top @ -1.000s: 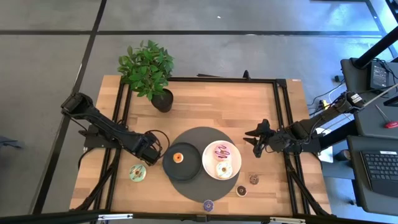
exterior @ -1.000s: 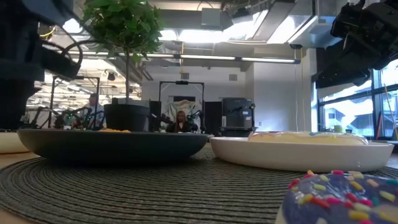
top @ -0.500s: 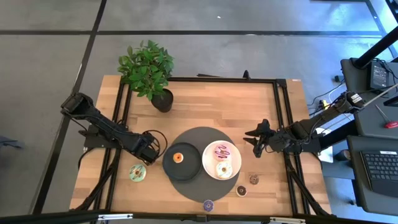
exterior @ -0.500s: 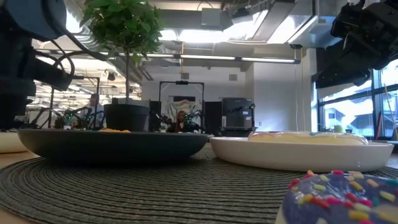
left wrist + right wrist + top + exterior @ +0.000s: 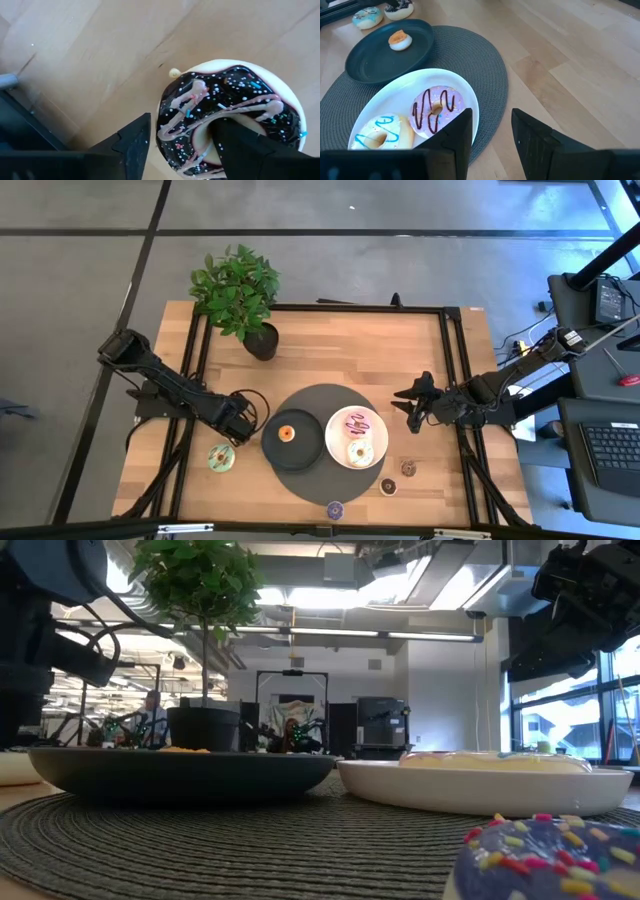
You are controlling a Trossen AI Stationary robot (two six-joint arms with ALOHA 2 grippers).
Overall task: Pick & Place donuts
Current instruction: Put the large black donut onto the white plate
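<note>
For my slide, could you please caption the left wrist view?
Open left gripper straddling one side of a chocolate-iced, sprinkled ring donut on the wooden table.

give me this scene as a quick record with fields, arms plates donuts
left gripper: open, one finger in the hole of the chocolate donut, one outside its rim
right gripper: open, above bare table beside the white plate
white plate: pink donut, white donut
dark plate: orange mini donut
on table: green donut, two brown minis, purple mini

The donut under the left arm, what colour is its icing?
Chocolate donut: dark icing, pink drizzle, coloured sprinkles; clearest in the left wrist view.
</note>
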